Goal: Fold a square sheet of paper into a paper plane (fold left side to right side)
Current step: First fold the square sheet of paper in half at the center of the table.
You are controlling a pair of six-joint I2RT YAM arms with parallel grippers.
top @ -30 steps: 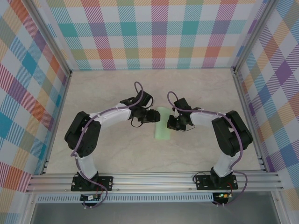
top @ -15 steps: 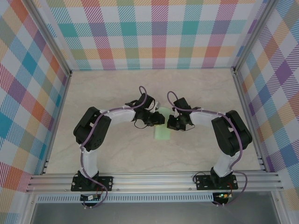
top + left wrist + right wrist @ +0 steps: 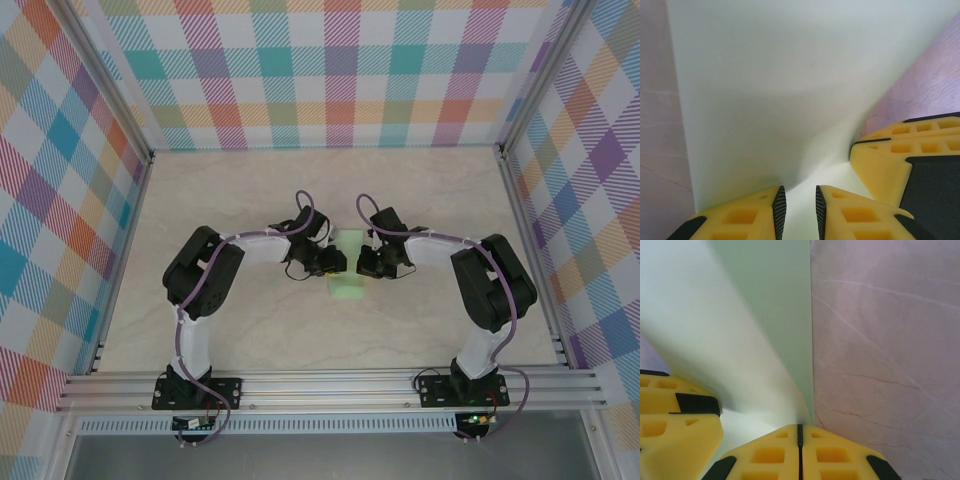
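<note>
- The square sheet of paper (image 3: 348,288) is thin, matte and pale mint green. From above it shows as a narrow upright strip at the centre of the frame.
- It lies on the desk (image 3: 250,200), a smooth beige surface with faint marble veins.
- In the right wrist view the sheet (image 3: 740,325) rises off the desk in a soft curve. Its straight edge runs down to the fingertips at bottom centre.
- The right claw (image 3: 800,429) has its blocky yellow fingers pressed flat together with no gap, pinching that raised edge.
- The left claw (image 3: 797,192) is nearly closed (only a thin slit remains between the ridged black pads). Pale paper shows through the slit, but whether the tips touch the sheet cannot be told.
- A second earlier, in the top view, the left claw sat to the left of the strip, with its elbow further toward the left edge. It now reaches over the strip's left side, close to the right claw, which has barely shifted.
</note>
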